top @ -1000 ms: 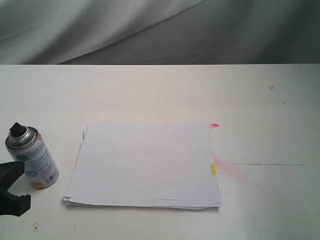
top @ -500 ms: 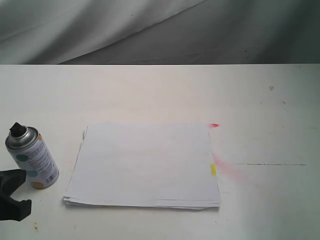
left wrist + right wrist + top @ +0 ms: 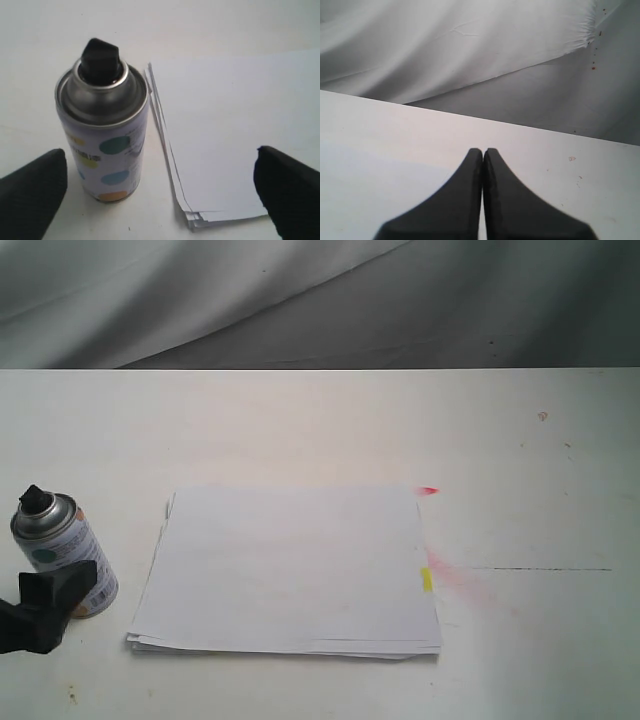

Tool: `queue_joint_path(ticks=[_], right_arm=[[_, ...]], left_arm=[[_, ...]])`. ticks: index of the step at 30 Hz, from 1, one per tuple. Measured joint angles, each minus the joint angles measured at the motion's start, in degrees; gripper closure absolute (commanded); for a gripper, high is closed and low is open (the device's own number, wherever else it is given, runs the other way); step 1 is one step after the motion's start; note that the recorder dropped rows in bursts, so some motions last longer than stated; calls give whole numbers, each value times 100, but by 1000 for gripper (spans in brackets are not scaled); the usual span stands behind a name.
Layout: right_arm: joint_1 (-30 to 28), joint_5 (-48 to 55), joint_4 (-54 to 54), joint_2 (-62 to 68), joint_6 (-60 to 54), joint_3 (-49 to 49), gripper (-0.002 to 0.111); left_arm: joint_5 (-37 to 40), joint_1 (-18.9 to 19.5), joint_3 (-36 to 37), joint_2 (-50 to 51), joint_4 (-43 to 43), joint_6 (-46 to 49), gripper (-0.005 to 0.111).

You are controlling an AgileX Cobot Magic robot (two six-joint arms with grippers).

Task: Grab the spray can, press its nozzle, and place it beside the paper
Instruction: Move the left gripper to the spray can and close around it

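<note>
The spray can (image 3: 60, 545) stands upright on the white table, left of the paper (image 3: 290, 570); its black nozzle (image 3: 36, 499) is on top. My left gripper (image 3: 55, 602) sits low at the can's near side, covering its base in the exterior view. From the left wrist, the can (image 3: 102, 140) with its nozzle (image 3: 100, 59) stands between the open black fingers (image 3: 31, 195), near one of them and untouched. The corner of the paper (image 3: 235, 130) also lies in that gap. My right gripper (image 3: 483, 152) is shut and empty above bare table, and is out of the exterior view.
A yellow tab (image 3: 426, 579) marks the paper's right edge. Red spray stains (image 3: 428, 490) lie by its far right corner and beside the tab. A thin dark line (image 3: 540, 569) crosses the table at right. Grey cloth (image 3: 300, 300) hangs behind the table's far edge.
My left gripper has moved right and forward toward the can; its dark finger now overlaps the can's lower part. The can and the paper have not moved.
</note>
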Motion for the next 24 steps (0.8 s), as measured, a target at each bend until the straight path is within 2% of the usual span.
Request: queue_joint_path(ticks=[7, 11, 19, 24], right_arm=[[0, 0, 0, 0, 0, 0, 108], [0, 0, 0, 0, 0, 0, 108], [0, 0, 0, 0, 0, 0, 108], [0, 0, 0, 0, 0, 0, 108]], left_arm=[[-317, 0, 0, 0, 38, -7, 10], [-795, 0, 17, 0, 260, 128, 10], [-2201, 0, 798, 0, 577, 174, 10], [-2298, 0, 920, 0, 577, -34, 10]])
